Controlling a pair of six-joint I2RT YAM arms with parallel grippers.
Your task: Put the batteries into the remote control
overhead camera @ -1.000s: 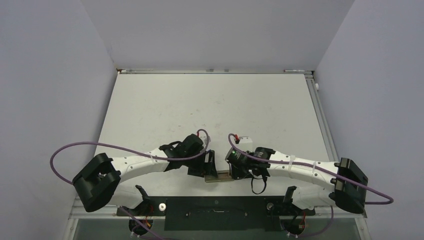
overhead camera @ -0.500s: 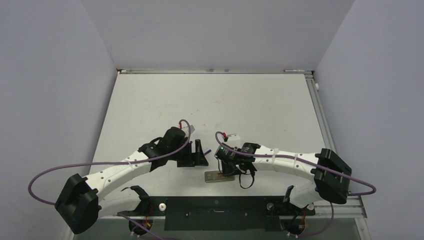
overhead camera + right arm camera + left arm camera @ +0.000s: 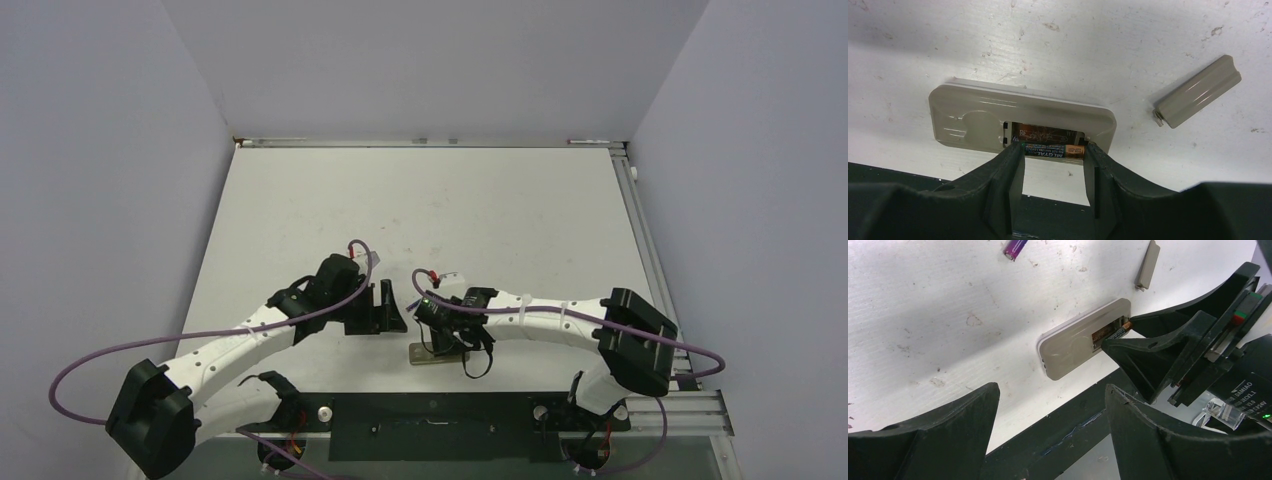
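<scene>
The remote control (image 3: 973, 117) lies back up near the table's front edge, its battery recess open; it also shows in the left wrist view (image 3: 1073, 347) and the top view (image 3: 428, 354). My right gripper (image 3: 1054, 155) is shut on the black battery (image 3: 1053, 150) with a copper-coloured end, gripping it end to end at the near side of the recess. The purple-blue battery (image 3: 1015, 247) lies loose on the table beyond the remote. My left gripper (image 3: 1050, 390) is open and empty, held above the table to the left of the remote.
The remote's beige battery cover (image 3: 1198, 91) lies loose to the right of the remote. A black rail (image 3: 1063, 435) runs along the table's front edge just below the remote. Purple walls enclose the table on three sides.
My left gripper has pulled back from the remote, up and to the left. My right gripper has shifted left over the remote with the battery in it.
</scene>
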